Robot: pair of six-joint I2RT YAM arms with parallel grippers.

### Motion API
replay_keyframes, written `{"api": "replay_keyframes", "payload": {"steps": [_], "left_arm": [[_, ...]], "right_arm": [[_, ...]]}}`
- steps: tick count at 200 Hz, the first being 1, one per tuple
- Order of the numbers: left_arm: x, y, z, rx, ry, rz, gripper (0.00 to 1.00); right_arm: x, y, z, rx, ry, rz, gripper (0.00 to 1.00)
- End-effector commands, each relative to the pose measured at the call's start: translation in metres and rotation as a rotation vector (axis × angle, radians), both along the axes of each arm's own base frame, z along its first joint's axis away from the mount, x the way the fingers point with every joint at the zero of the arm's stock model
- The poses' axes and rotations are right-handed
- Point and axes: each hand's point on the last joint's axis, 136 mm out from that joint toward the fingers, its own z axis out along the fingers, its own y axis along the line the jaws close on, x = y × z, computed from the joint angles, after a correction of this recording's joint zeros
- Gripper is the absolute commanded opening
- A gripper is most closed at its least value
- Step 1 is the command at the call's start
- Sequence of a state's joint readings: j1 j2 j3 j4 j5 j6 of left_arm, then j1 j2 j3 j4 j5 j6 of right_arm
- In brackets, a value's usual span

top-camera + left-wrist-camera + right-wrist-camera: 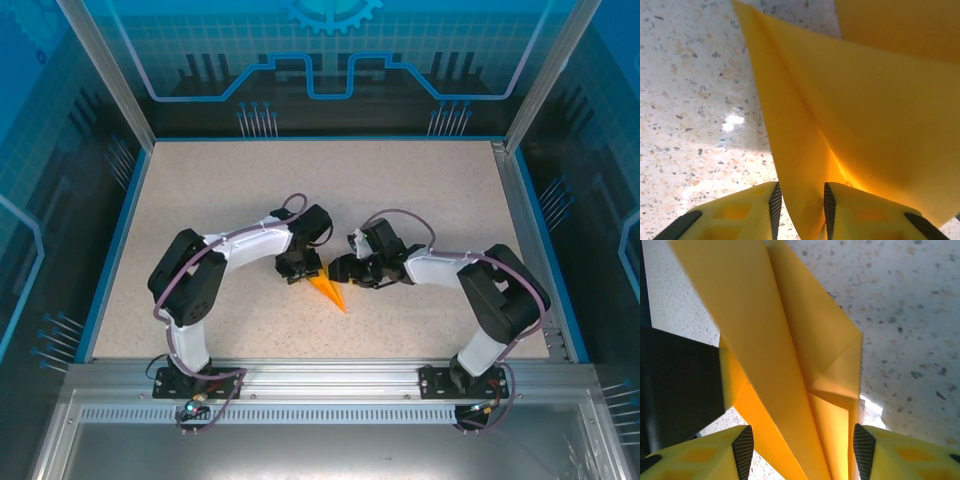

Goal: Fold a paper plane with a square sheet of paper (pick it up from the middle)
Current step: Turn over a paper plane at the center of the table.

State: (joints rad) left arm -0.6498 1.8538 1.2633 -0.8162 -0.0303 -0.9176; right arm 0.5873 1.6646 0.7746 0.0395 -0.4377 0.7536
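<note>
The square sheet of paper is folded into an orange-yellow paper plane [328,290] that sits at the table's middle, between both grippers, with its point toward the near edge. In the left wrist view, my left gripper [800,202] has its jaws narrowed round a lengthwise fold of the paper plane [850,110]. The pads stand close against its sides with a gap still between them. In the right wrist view, my right gripper [802,447] stands open and wide, with the paper plane [765,340] and its creased layers running between the pads. From above, the left gripper [297,274] and the right gripper [342,270] face each other.
The speckled tabletop [300,190] is ringed by a blue rim and aluminium frame posts. A metal rail [320,375] carries both arm bases at the near edge. The dark body of the left gripper [680,385] shows beside the paper in the right wrist view.
</note>
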Motion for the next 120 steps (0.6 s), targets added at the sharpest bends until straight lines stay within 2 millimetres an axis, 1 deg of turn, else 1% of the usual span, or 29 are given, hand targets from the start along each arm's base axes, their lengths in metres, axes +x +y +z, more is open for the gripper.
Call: {"api": "replay_keyframes", "payload": {"steps": [1,9,18,47,60,62,69,101,120], "left_arm": [[0.000,0.004,0.006,-0.012,-0.020,0.021,0.34],[-0.001,0.005,0.005,-0.010,-0.018,0.020,0.34],[-0.001,0.004,0.003,-0.021,-0.019,0.017,0.34],[-0.003,0.004,0.001,-0.019,-0.016,0.017,0.34],[-0.003,0.005,0.001,-0.019,-0.019,0.016,0.34],[-0.002,0.005,0.001,-0.018,-0.018,0.018,0.34],[-0.003,0.004,0.001,-0.021,-0.020,0.016,0.34],[-0.003,0.004,0.000,-0.023,-0.018,0.014,0.34],[-0.003,0.004,-0.001,-0.022,-0.017,0.013,0.34]], "right_arm": [[0.000,0.005,-0.001,-0.018,-0.014,0.043,0.58],[-0.001,0.009,0.001,-0.007,-0.017,0.066,0.58],[-0.002,0.011,-0.001,-0.022,-0.015,0.088,0.57],[0.002,0.010,-0.010,-0.079,-0.016,0.082,0.57],[0.001,0.005,-0.019,-0.114,-0.004,0.076,0.57],[0.007,0.009,-0.012,-0.106,-0.022,0.074,0.57],[0.011,0.010,-0.011,-0.110,-0.031,0.070,0.58],[0.016,0.009,-0.014,-0.130,-0.044,0.067,0.58],[0.017,0.011,-0.011,-0.119,-0.048,0.068,0.58]]}}
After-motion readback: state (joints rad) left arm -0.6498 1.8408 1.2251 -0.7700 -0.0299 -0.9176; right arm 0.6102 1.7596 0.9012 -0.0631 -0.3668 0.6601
